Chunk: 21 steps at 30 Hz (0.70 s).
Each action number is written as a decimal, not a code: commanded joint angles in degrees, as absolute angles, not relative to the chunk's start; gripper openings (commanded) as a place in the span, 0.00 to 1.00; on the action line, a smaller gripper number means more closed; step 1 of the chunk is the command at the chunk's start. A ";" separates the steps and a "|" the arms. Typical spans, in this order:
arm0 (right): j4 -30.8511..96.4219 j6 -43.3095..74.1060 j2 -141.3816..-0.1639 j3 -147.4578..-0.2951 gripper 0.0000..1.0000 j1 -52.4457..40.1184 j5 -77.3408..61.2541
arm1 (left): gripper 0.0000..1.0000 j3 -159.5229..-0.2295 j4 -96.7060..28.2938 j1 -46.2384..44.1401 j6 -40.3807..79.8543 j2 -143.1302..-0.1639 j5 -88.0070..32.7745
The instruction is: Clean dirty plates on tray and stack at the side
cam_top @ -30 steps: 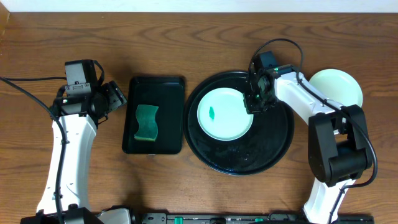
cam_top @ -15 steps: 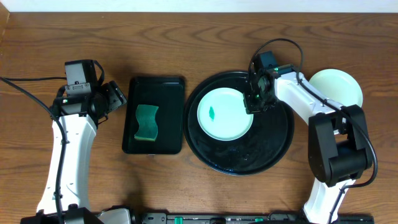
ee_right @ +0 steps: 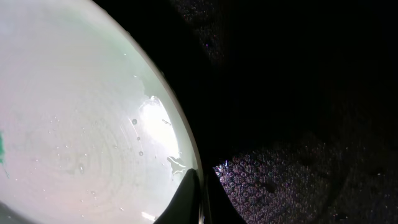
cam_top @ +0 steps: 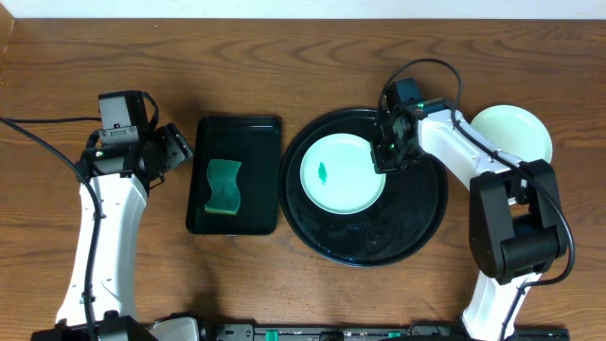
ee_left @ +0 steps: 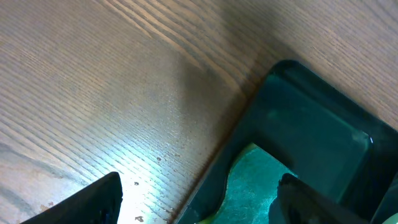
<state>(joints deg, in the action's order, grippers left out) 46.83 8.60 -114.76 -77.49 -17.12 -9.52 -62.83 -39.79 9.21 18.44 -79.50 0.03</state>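
Note:
A pale mint plate with a small green smear lies in the round black tray. My right gripper is shut on that plate's right rim. In the right wrist view the two fingertips pinch the thin edge of the plate at the gripper, with the wet tray beside it. A second pale plate rests on the table to the right of the tray. My left gripper hangs open and holds nothing, left of the sponge tray.
A rectangular black tray holding a green sponge sits left of the round tray. In the left wrist view the open left gripper straddles the edge of this tray, above the sponge.

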 commanded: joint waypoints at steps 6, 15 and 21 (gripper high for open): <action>46.92 8.93 -115.63 -77.12 0.01 -17.30 -9.72 | 0.91 -63.68 -43.81 9.19 18.72 -79.40 -2.09; 46.89 8.95 -115.63 -77.12 0.02 -17.37 -9.74 | 0.45 -62.52 -50.81 6.15 12.53 -79.42 -13.30; 46.94 8.95 -115.63 -77.12 0.02 -17.34 -9.74 | 0.49 -56.97 -49.06 -0.91 10.94 -79.90 -9.52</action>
<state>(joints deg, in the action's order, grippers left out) 46.83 8.60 -114.76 -77.49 -17.12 -9.52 -59.90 -50.43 1.96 13.23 -79.50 -11.68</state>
